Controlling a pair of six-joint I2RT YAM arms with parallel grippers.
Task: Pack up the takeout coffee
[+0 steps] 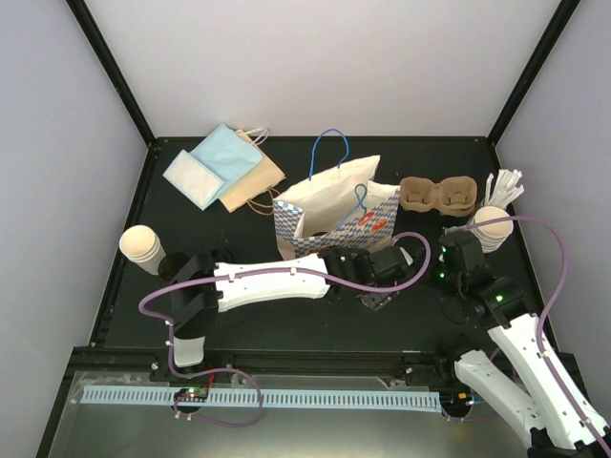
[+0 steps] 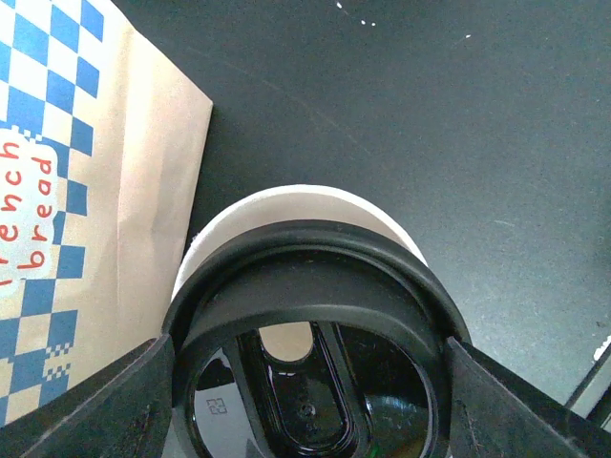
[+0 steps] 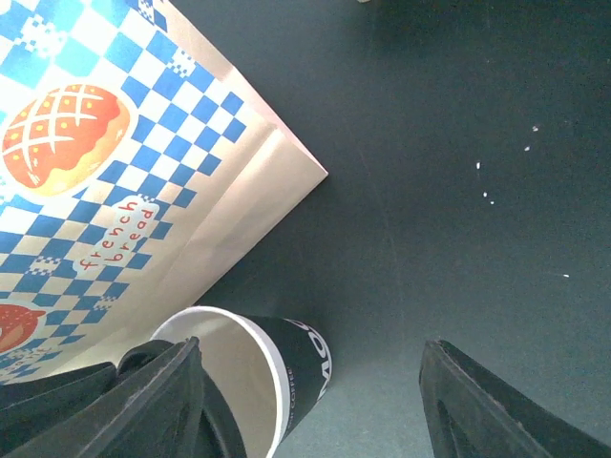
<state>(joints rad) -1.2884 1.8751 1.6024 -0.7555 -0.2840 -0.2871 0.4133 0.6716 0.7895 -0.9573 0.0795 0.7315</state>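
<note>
Standing upright on the black table (image 1: pixel 286 329), just beside the foot of the blue-checked bag (image 1: pixel 334 219), a dark-walled cup (image 3: pixel 296 367) has its pale mouth open. Directly over it the left gripper (image 2: pixel 310 420) clamps a black lid (image 2: pixel 305 277) by its opposite edges, with the cup's white lip showing just past the lid's far rim. I judge it is held there to be pressed down and snapped on. Whether lid and lip touch yet I cannot tell.

The right gripper (image 3: pixel 305 410) hangs near the same cup with its jaws wide and nothing between them, likely placed to steady the cup if the push shoves it sideways.

Further out, the pulp tray (image 1: pixel 437 196) lies with both holes unfilled behind the right arm — probably the capped cup's next stop. One cup stack (image 1: pixel 143 246) stands near the table's left edge and another cup stack (image 1: pixel 492 229) beside the tray.
</note>
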